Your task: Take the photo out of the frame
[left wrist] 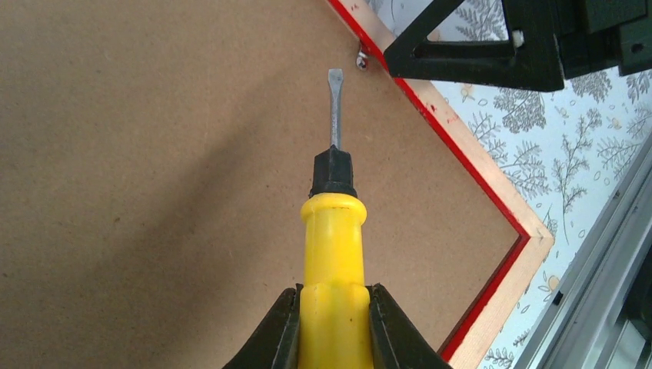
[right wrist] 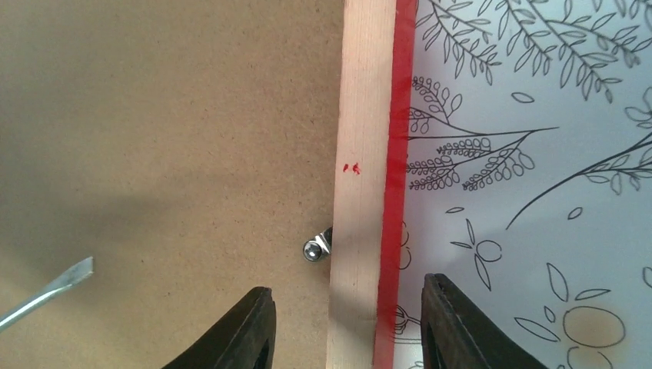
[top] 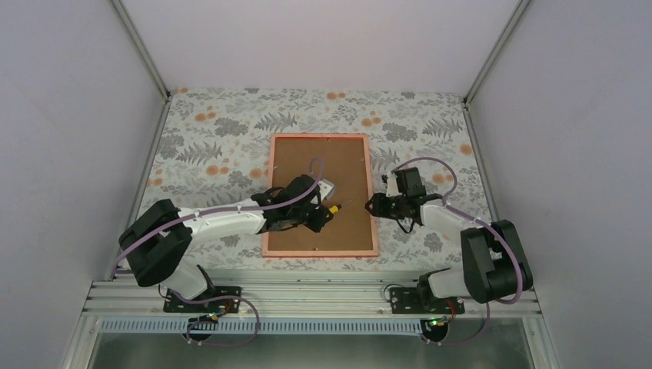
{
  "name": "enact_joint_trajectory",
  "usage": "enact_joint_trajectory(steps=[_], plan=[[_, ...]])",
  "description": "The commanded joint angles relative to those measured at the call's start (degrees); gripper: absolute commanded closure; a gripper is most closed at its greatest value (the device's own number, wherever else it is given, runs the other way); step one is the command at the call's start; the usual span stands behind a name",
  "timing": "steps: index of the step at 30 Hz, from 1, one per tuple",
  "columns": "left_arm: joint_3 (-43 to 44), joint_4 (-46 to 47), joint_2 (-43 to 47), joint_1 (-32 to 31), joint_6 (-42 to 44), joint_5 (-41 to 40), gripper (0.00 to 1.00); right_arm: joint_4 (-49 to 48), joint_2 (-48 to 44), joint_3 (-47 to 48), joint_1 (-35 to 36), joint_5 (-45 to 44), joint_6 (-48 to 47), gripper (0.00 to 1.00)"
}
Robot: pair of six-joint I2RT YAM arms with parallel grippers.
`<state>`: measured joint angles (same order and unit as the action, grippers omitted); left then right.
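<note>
The red frame (top: pixel 374 207) lies face down on the table, its brown fibreboard backing (top: pixel 319 177) up; the photo is hidden. My left gripper (top: pixel 321 215) is shut on a yellow-handled screwdriver (left wrist: pixel 333 292) over the backing. Its flat blade (left wrist: pixel 334 100) points at a small metal clip (left wrist: pixel 361 61) on the frame's right rail. My right gripper (top: pixel 372 205) is open, its jaws astride that rail (right wrist: pixel 367 154), one over the backing, one over the tablecloth. The clip (right wrist: pixel 315 247) and the blade tip (right wrist: pixel 65 280) show in the right wrist view.
The floral tablecloth (top: pixel 215 138) covers the table around the frame. White walls enclose the left, back and right sides. A metal rail (top: pixel 307 296) runs along the near edge by the arm bases.
</note>
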<state>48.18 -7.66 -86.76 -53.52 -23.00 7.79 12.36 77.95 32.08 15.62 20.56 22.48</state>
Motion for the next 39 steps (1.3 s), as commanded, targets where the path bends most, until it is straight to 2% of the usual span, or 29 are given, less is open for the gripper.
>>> enact_joint_trajectory(steps=[1, 19, 29, 39], plan=[[1.9, -0.7, -0.6, 0.1, 0.0, 2.2, 0.98, -1.9, 0.8, -0.6, 0.5, 1.0, -2.4, 0.61], [0.6, -2.0, -0.8, 0.1, -1.2, 3.3, 0.98, -2.5, 5.8, 1.1, 7.4, -1.2, -2.0, 0.87], [-1.0, -3.4, 0.0, 0.0, -2.9, 2.9, 0.98, -5.1, 7.8, 3.6, 12.5, -2.1, 3.5, 0.85], [-1.6, -2.6, -0.7, -0.1, -5.0, 3.1, 0.98, 0.1, 4.0, 2.4, 14.4, -4.7, 3.6, 0.80]])
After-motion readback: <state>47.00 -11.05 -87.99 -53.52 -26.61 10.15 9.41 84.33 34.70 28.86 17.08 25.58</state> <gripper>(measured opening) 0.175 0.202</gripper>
